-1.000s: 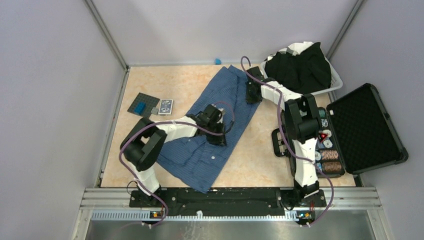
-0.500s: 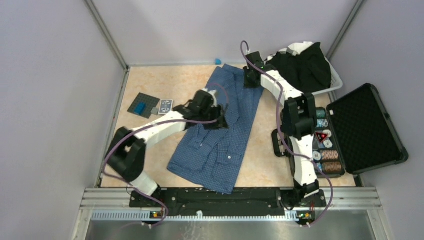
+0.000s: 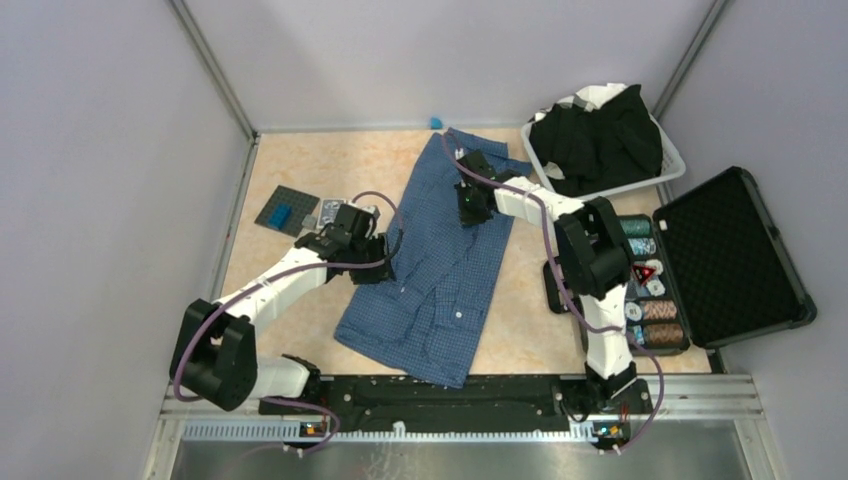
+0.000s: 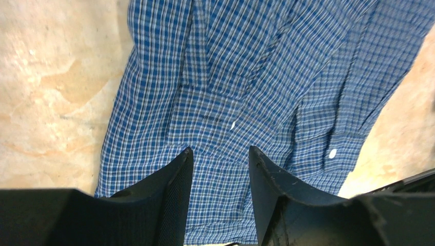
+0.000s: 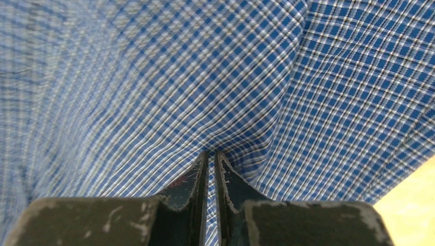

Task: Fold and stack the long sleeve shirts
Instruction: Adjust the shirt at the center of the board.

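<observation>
Lying flat on the table (image 3: 300,170), just to the left of the white basket (image 3: 672,166) in the top view, the blue checked shirt (image 3: 445,262) runs as a long strip from level with the basket toward the arm bases, partly folded with a few white buttons showing. The black shirts (image 3: 600,140) sit heaped inside the basket. The right gripper (image 5: 211,154) rests on the end of the blue checked shirt nearest the basket, its jaws drawn almost together with only a sliver between them, and the weave puckers into the tips, so it appears to be pinching a small ridge of cloth. The left gripper (image 4: 219,154) hovers at the shirt's edge on the side away from the basket, jaws parted with nothing between them and only fabric below. The cloth looks light, thin and limp: it should drape and crease rather than hold shape, and a single-layer pinch may drag the layers apart. A firmer hold is likely at a hem, a seam or the button placket, with both grippers spaced along one edge so the fold travels evenly.
</observation>
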